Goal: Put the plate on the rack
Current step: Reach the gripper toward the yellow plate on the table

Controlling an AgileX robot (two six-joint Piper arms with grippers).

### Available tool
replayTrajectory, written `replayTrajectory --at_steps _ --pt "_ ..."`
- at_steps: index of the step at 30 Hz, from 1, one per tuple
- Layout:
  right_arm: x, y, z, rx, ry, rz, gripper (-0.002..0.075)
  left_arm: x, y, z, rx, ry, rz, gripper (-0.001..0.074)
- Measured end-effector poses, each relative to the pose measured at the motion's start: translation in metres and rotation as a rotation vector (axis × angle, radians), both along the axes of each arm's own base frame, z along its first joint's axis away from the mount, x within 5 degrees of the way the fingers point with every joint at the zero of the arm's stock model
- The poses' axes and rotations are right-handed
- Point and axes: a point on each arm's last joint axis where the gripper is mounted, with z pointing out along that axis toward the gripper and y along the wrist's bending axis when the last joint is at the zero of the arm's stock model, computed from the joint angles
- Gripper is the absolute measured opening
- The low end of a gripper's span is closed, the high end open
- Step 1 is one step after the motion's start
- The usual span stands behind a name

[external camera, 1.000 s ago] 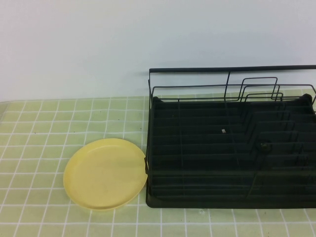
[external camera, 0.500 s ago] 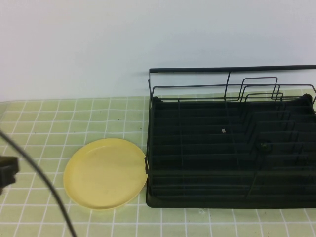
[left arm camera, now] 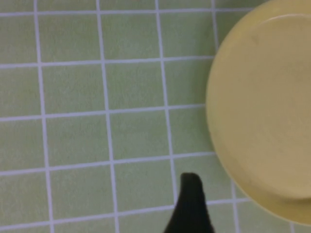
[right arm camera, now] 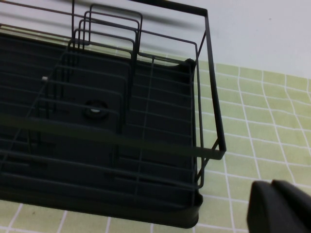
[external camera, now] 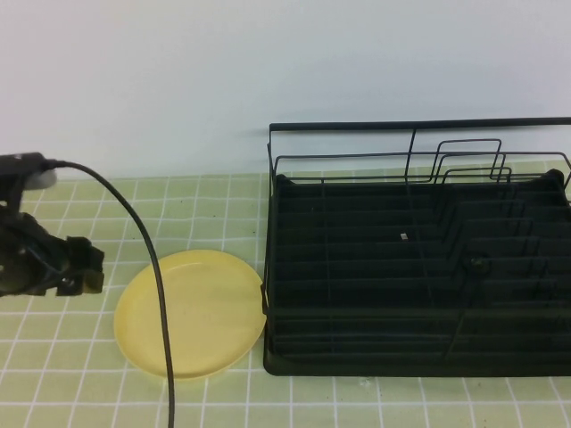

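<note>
The yellow plate (external camera: 190,312) lies flat near the bench's (external camera: 53,392) front edge, touching the rack's (external camera: 415,267) left side. The left gripper (external camera: 89,267) hovers just left of it, jaws closed. The right gripper (right arm camera: 279,206), jaws closed and empty, is near the rack's right end.

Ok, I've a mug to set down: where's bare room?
Free: mat between plate and wall, and the strip before the rack. Crowded: left of the plate, by the left gripper. Right gripper, shut, sits near the rack's right end.
</note>
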Motion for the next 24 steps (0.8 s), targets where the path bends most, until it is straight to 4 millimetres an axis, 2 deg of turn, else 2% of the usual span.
replayTrajectory --at_steps 4,7,17,24 --pt "0.000 0.000 0.000 0.000 0.000 0.000 -0.0003 0.018 -0.002 -0.025 -0.022 0.070 0.006 0.0430" --pt "0.000 0.000 0.000 0.000 0.000 0.000 -0.0003 0.027 -0.005 -0.040 -0.060 0.086 0.011 0.0424" --pt "0.000 0.000 0.000 0.000 0.000 0.000 -0.0003 0.043 -0.006 -0.070 -0.100 0.108 0.069 0.0422" --pt "0.000 0.000 0.000 0.000 0.001 0.000 -0.0003 0.049 -0.022 -0.090 -0.121 0.134 -0.004 0.0421"
